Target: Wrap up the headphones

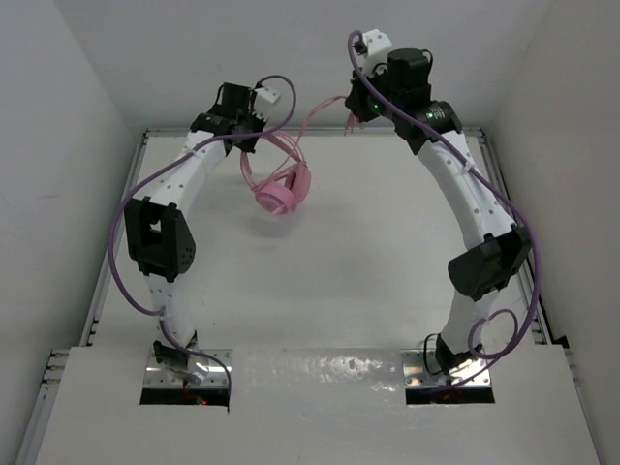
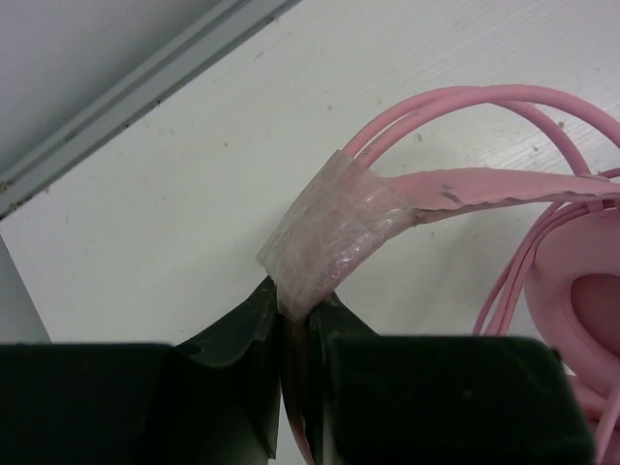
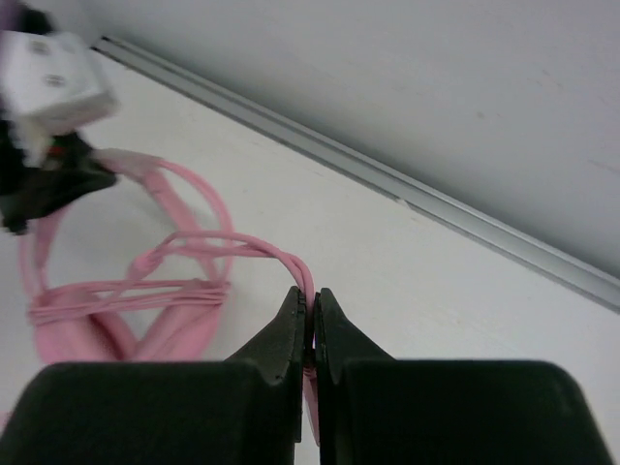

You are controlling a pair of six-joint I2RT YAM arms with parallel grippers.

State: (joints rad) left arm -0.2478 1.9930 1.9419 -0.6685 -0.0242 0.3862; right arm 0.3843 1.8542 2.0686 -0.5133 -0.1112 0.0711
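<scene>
Now the left gripper [image 2: 295,312] is pinched tight on the taped headband [image 2: 334,237] of the headphones [image 1: 283,190]; at their two o'clock, the right gripper [image 3: 310,308] is clamped on the cord [image 3: 247,242].

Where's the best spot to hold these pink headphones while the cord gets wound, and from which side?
Probably the taped stretch of the headband, from outside the arch, where the left end effector grips: thin wires bundle there, leaving ear cups clear.
</scene>
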